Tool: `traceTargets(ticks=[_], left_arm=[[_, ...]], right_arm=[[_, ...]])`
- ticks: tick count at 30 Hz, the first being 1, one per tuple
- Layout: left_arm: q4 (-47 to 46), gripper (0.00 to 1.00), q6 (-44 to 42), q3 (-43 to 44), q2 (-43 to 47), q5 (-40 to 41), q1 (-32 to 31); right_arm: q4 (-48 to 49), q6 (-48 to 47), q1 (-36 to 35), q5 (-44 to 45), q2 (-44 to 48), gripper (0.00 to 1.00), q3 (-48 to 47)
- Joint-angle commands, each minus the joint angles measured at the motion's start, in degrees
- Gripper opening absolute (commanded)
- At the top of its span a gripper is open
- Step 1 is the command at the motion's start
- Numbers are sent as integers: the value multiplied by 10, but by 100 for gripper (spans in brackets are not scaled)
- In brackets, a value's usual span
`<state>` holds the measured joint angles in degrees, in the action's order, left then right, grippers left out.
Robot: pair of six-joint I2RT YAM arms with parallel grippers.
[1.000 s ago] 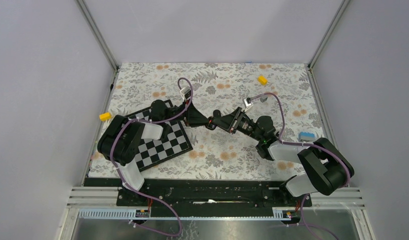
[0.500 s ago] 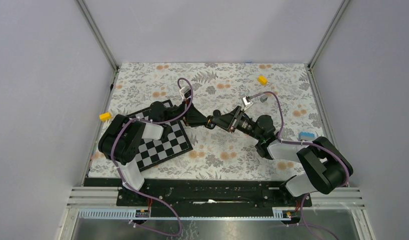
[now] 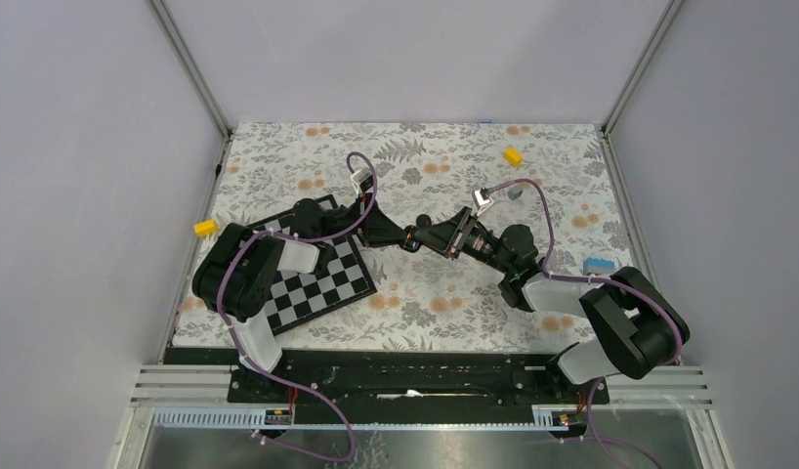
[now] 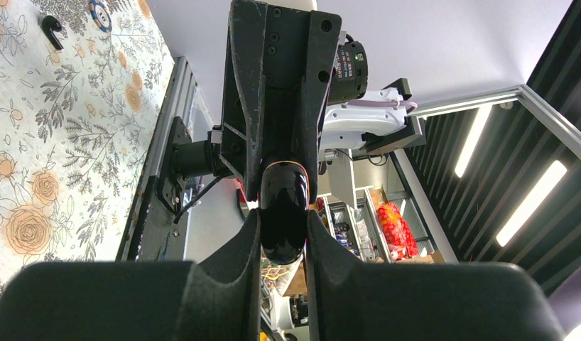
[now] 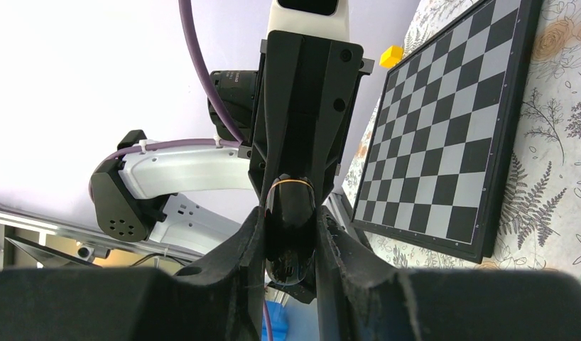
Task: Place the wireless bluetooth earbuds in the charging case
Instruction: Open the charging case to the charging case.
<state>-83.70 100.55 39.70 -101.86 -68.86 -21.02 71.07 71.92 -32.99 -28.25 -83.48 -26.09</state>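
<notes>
Two grippers share the charging case above the worktop — left gripper just clamped tight on one end, right gripper narrowly closed on the other — likely ready to hand it over.

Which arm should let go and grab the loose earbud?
Probably right. Left gripper and right gripper both clamp the charging case, but the earbud lies on the cloth past the right one.
</notes>
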Motion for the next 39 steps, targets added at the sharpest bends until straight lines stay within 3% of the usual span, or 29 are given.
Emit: traceTargets(ticks=[1, 6, 9, 32, 39], left_arm=[[-65, 0, 12, 15, 3, -8, -9], [-66, 0, 16, 20, 9, -7, -5], [-66, 0, 18, 20, 13, -4, -1], [-63, 0, 26, 21, 25, 2, 12], [9, 0, -27, 15, 27, 2, 12]], right_arm=[[1, -21, -3, -2, -7, 0, -1], [7, -21, -3, -4, -10, 48, 16], [6, -22, -3, 4, -5, 61, 25], [-24, -38, 4, 20, 41, 62, 75], [-194, -121, 4, 37, 145, 63, 40]])
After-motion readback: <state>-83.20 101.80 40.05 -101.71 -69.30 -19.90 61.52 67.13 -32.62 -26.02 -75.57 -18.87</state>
